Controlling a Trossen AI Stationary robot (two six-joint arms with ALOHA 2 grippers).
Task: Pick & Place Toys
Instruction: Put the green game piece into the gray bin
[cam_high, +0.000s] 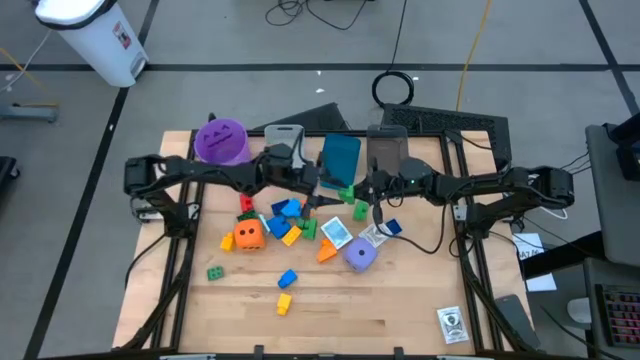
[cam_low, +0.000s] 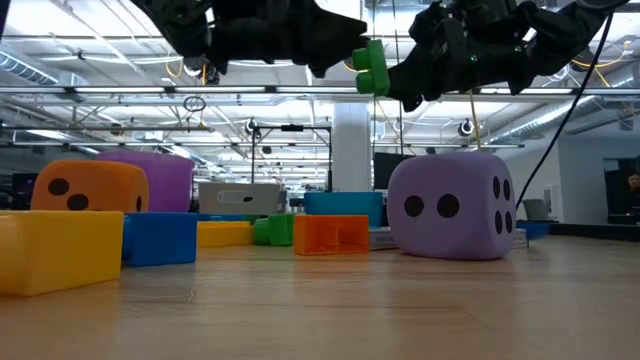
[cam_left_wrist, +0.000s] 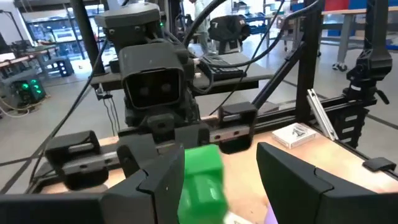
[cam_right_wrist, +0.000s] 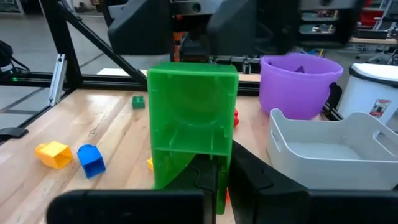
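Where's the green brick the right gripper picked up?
The green brick is held off the table in the right gripper, mid-table, in front of the blue bin, facing the open left gripper.

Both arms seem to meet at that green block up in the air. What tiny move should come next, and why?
Probably the left gripper should close on the green brick. The right gripper is shut on the brick's end, holding it raised above the table, while the left fingers stand open on either side.

Robotics laboratory: wooden-topped counter (cam_high: 330, 300) on black metal framing (cam_left_wrist: 292, 68), grey tiled floor with trailing cables (cam_high: 395, 88), ceiling strip lights (cam_low: 90, 50), equipment benches behind.
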